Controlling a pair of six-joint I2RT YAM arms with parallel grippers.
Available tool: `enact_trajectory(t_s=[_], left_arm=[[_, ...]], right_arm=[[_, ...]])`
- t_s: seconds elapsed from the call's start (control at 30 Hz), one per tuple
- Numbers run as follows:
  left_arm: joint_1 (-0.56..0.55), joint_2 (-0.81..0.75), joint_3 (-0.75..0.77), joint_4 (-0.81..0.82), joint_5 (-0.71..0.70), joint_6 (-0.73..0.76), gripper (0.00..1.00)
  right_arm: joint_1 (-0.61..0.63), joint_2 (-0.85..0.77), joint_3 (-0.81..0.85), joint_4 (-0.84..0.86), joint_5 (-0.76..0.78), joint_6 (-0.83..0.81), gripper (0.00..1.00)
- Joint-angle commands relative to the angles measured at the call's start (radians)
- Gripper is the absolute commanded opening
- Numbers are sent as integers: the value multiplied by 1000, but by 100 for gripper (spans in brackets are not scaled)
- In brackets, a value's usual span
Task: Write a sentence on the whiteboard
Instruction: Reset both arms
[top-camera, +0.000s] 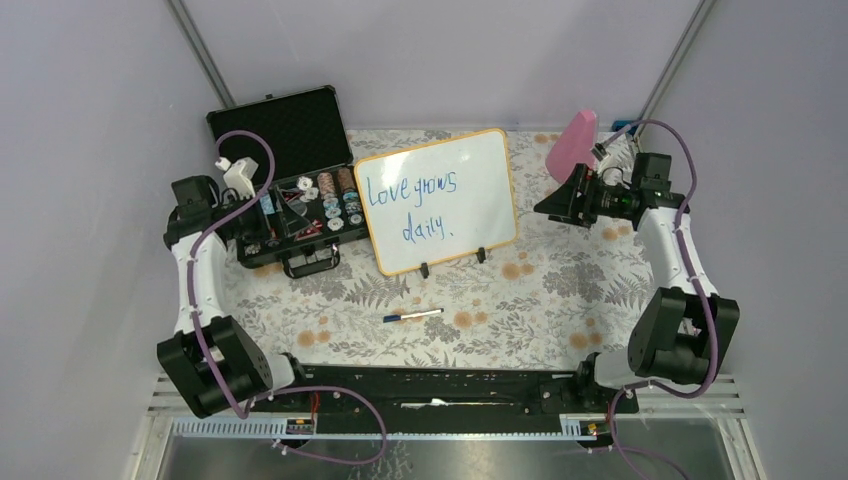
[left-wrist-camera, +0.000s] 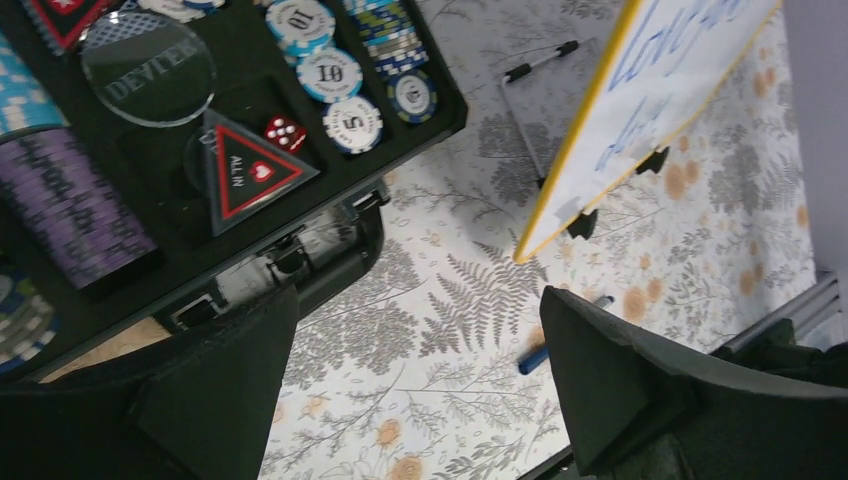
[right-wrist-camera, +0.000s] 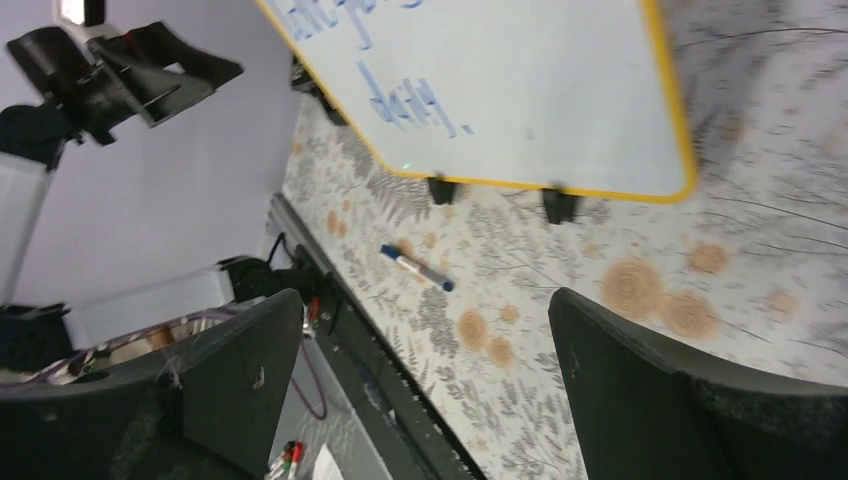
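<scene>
The whiteboard (top-camera: 470, 215) stands tilted on two black feet at mid-table, white with an orange-yellow rim. On it, the sentence (top-camera: 412, 195) reads "Love grows daily." in blue, in two lines. A blue-capped marker (top-camera: 412, 316) lies on the floral cloth in front of the board, apart from both arms. My left gripper (top-camera: 292, 215) hovers open over the black case, left of the board, with nothing between its fingers (left-wrist-camera: 230, 380). My right gripper (top-camera: 545, 205) hangs open and empty to the right of the board. The wrist views show the board (left-wrist-camera: 690, 70) (right-wrist-camera: 540, 90) and the marker (left-wrist-camera: 533, 360) (right-wrist-camera: 417, 268).
A black poker chip case (top-camera: 285, 125) stands open at the back left, with chips and a red die (left-wrist-camera: 284, 132) in its foam tray. A pink object (top-camera: 572, 143) stands at the back right. A thin wire stand leg lies behind the board. A black rail (top-camera: 420, 385) runs along the near edge.
</scene>
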Motion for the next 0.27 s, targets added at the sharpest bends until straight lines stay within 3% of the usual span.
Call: enact_trajectory(t_s=[0.0, 0.23], left_arm=[[17, 4, -15, 48, -62, 58, 99], [19, 6, -9, 52, -84, 63, 99]], right_arm=[[-66, 25, 66, -109, 96, -166, 100], [-83, 46, 78, -118, 121, -207, 99]])
